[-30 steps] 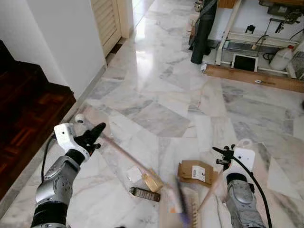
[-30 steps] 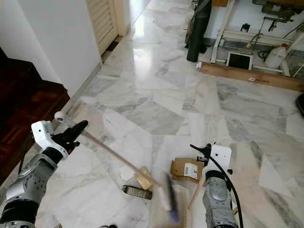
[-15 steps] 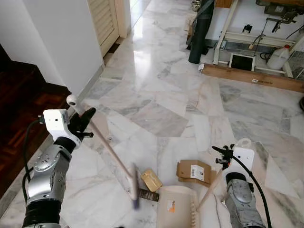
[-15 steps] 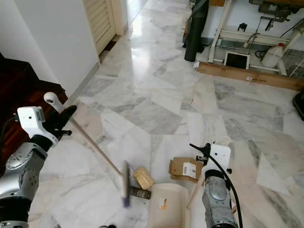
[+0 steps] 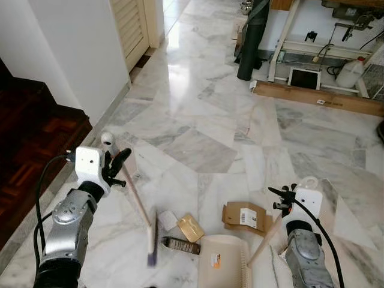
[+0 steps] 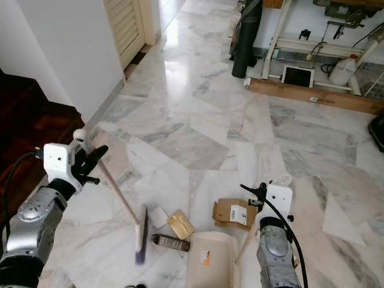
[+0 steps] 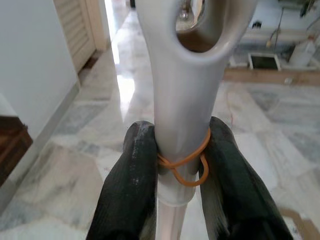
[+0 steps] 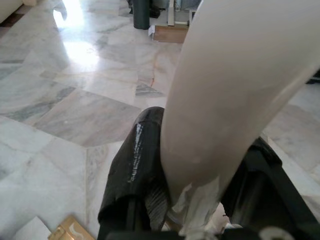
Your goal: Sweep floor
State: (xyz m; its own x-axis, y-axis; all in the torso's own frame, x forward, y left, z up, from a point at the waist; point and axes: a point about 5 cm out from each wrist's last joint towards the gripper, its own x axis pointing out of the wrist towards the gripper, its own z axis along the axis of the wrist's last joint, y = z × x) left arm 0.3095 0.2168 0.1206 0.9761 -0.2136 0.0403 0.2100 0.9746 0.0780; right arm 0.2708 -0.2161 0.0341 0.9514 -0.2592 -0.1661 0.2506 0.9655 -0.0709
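My left gripper (image 5: 117,165) is shut on the broom handle (image 5: 135,195) just below its white end cap; in the left wrist view both black fingers (image 7: 135,185) clamp the handle (image 7: 182,125). The blurred broom head (image 5: 151,240) is low, left of the litter. A white paper scrap (image 5: 167,220), a gold packet (image 5: 190,227), a dark wrapper (image 5: 182,245) and a labelled cardboard piece (image 5: 245,216) lie on the marble. My right gripper (image 5: 287,198) is shut on the plastic handle of the cream dustpan (image 5: 222,261), which rests beside the litter.
A dark wooden step (image 5: 30,138) and a white wall corner (image 5: 72,48) stand at my left. Farther off are a louvred door (image 5: 129,24), a long wooden plank (image 5: 318,98), a black bag (image 5: 252,36) and a white jug (image 5: 351,72) under a rack.
The broom head has swung left, from over the dustpan to the far side of the litter. The left hand has shifted with the handle. The dustpan and right arm have held still.
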